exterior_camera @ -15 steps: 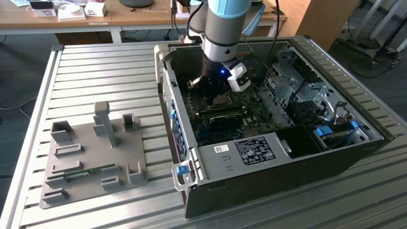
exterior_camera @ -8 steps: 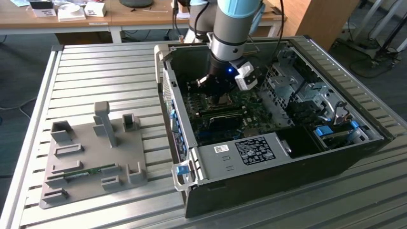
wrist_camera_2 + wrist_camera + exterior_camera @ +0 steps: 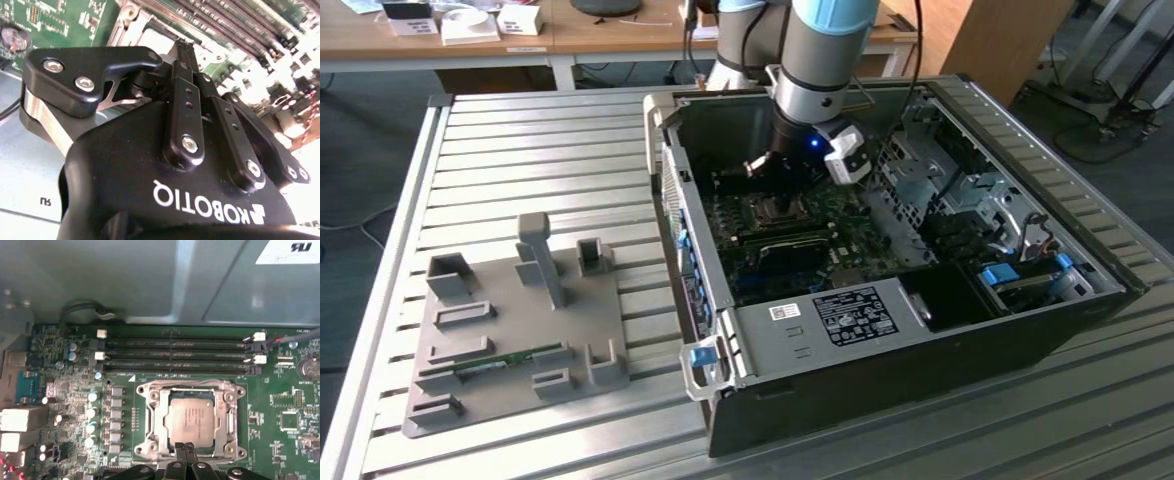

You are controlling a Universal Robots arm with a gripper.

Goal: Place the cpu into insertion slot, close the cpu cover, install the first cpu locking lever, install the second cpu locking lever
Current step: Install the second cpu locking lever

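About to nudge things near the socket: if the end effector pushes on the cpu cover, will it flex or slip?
The cpu cover looks like thin sheet metal around a large window, so it probably flexes slightly. Its bright, smooth surface suggests the end effector could slide off. It lies flat over the cpu, so it likely won't tip.

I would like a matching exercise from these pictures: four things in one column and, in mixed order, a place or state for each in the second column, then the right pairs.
Things
1. cpu
2. cpu cover
3. gripper
4. grey fixture plate

Places or states
A. lies on the metal table outside the computer case
B. fingers together, at the edge of the socket
C. seated in the insertion slot, silver top showing
D. closed flat, framing the chip

Pairs: 1-C, 2-D, 3-B, 4-A
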